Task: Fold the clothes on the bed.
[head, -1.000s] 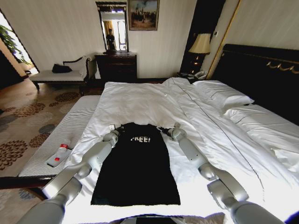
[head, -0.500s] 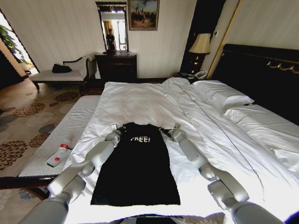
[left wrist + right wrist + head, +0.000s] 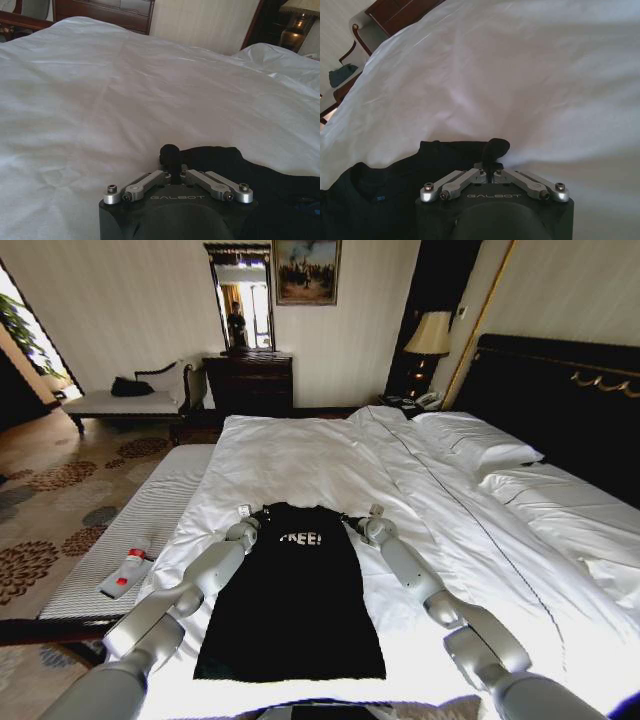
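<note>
The clothes (image 3: 295,610), a black T-shirt with white lettering, lie flat on the white bed (image 3: 300,455) with the collar pointing away from me. My left gripper (image 3: 248,518) rests at the shirt's left shoulder. In the left wrist view that gripper (image 3: 170,152) is shut, its dark tips pinched on the edge of the black fabric (image 3: 270,195). My right gripper (image 3: 362,520) sits at the right shoulder. The right wrist view shows it (image 3: 496,148) shut on the shirt's edge (image 3: 385,200) too.
A striped bench (image 3: 140,510) runs along the bed's left side, with a red-and-white bottle (image 3: 125,572) lying on it. Pillows (image 3: 480,445) and a dark headboard (image 3: 560,390) are on the right. A dark dresser (image 3: 250,380) stands against the far wall.
My right gripper has closed at the shirt's right shoulder. The left gripper and the shirt have hardly moved.
</note>
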`<state>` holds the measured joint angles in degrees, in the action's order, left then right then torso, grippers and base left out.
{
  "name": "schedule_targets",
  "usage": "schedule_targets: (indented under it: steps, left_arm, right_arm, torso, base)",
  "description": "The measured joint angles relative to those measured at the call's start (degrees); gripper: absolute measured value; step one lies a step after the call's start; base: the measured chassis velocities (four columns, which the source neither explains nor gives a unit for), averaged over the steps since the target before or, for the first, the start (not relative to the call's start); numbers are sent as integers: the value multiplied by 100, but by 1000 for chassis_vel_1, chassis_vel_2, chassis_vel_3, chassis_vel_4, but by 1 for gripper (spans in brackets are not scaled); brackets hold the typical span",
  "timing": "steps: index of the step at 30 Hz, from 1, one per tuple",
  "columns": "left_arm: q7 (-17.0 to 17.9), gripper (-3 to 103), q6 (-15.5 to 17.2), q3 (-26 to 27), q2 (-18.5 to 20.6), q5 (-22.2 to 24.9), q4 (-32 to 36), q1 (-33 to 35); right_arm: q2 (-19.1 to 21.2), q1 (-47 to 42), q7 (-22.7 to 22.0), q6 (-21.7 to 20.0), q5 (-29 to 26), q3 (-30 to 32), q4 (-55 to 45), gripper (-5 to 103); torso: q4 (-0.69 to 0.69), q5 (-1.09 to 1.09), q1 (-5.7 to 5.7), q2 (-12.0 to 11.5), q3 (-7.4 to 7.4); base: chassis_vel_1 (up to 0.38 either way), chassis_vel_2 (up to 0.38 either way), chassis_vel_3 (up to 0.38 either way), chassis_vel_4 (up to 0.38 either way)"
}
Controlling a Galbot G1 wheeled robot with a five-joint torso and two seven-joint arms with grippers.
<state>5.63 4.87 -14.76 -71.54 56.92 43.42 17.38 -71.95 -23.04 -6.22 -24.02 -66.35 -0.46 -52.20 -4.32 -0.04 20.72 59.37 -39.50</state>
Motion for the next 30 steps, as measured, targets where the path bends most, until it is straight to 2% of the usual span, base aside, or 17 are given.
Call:
schedule_targets:
  steps: [4,9,17,24,30]
  left_arm:
    - [69,1,-19,35,35,9,75,-19]
    - [327,1,-83,139,102,74,270,-195]
    - [352,1,-77,87,302,359,430,-532]
    - [286,1,-94,37,309,547,421,-828]
    - [0,1,-165,-123,191,674,-58,-1330]
  right_arm:
    - [110,13,55,224,222,-94,-120,1]
    - [441,135,181,629,618,-398,-433,1]
    - [668,604,321,1056,800,-749,-631,1]
    - [570,1055,447,1483,977,-1110,-416,1]
    - [272,1466,548,1674,948,-1341,119,1]
  torso:
    - [0,0,1,0,0]
    - [-3,1,0,0,0]
    - [1,0,0,0,0]
    - [-2,0,0,0,0]
    - [-1,0,1,0,0]
  base:
    - [0,0,0,0]
    - [0,0,0,0]
    - [0,0,0,0]
    - [0,0,0,0]
    - [0,0,0,0]
